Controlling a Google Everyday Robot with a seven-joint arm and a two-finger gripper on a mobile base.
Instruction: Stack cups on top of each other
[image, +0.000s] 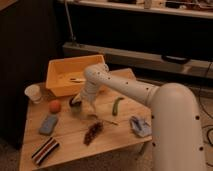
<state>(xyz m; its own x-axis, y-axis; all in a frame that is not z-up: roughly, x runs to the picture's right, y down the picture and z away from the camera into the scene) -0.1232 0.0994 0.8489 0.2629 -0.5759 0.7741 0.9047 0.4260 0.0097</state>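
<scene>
Beside the yellow plastic bin, your gripper hung at the small pale-green cup; its grip I couldn't tell. You needed that cup level, then centred over the distant small white cup.

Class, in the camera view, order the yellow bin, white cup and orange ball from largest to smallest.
1. yellow bin
2. white cup
3. orange ball
The hand hovers by the green cup.
</scene>
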